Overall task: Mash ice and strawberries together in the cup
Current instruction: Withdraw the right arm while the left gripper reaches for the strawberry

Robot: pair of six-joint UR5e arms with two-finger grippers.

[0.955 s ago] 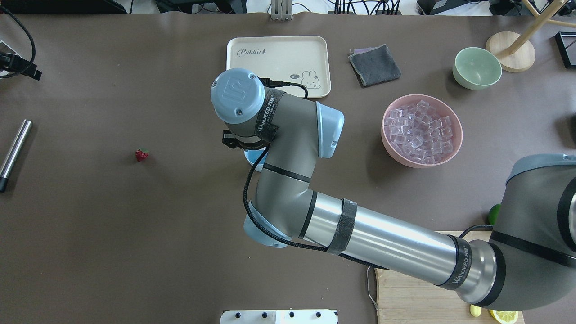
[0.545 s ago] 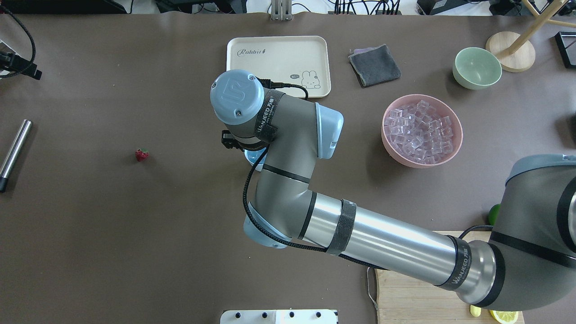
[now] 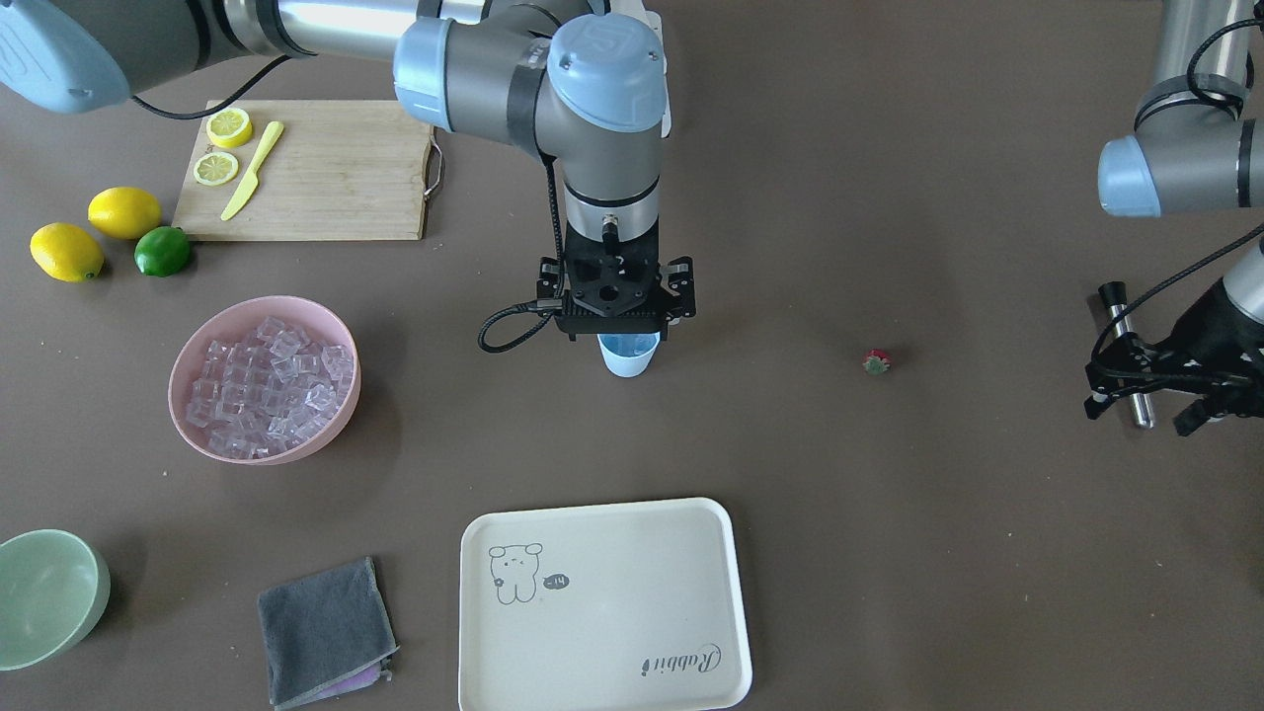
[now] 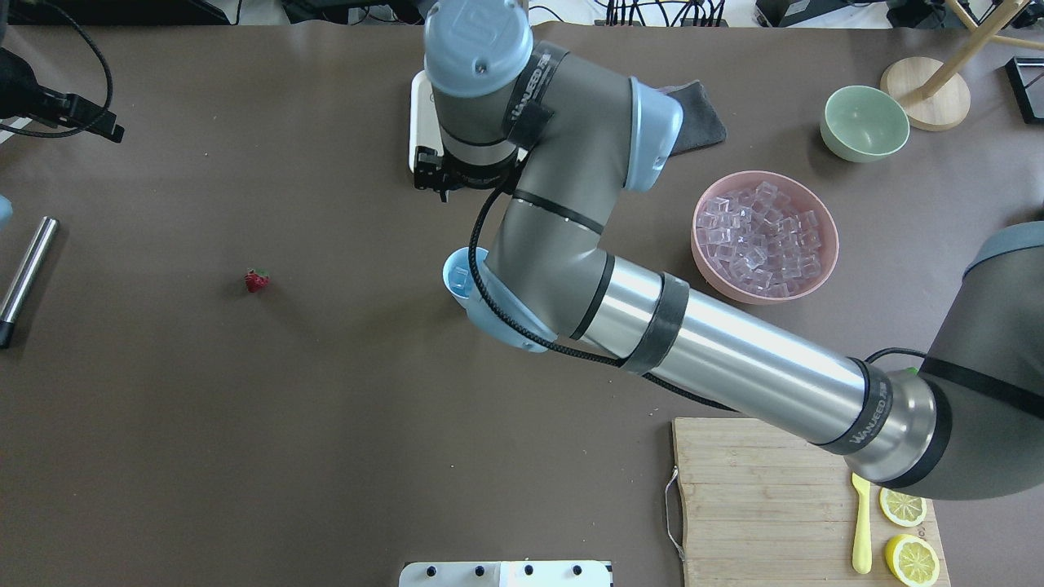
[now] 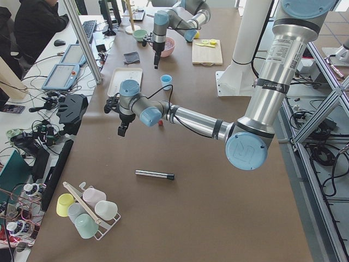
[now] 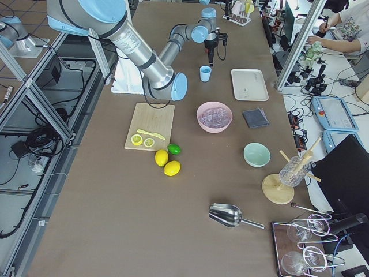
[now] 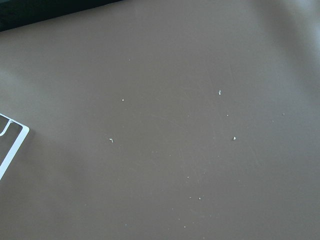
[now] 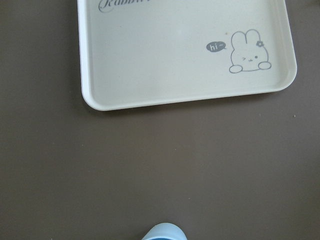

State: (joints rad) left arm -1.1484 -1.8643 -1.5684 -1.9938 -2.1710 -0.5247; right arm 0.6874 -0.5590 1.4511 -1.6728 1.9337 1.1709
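While my right gripper (image 3: 622, 321) hangs above the cup (image 3: 629, 357) at mid-frame, its jaws are wide open and empty; dipping off-centre could clip the rim and topple it.

Light: was bright and even, from overhead
Shadows: fell soft under the pink bowl (image 3: 341, 415) and tray (image 3: 612, 592)
Glare: streaked the right arm's steel tube (image 4: 734, 367)
Focus: cup (image 8: 162, 233) rim was blurred in right wrist view

Light-blue cup (image 3: 628, 361) stands upright mid-desk (image 3: 889, 553), the small red strawberry (image 3: 876, 362) lies well apart, and clear ice (image 3: 269, 387) fills a pink bowl (image 3: 296, 450).
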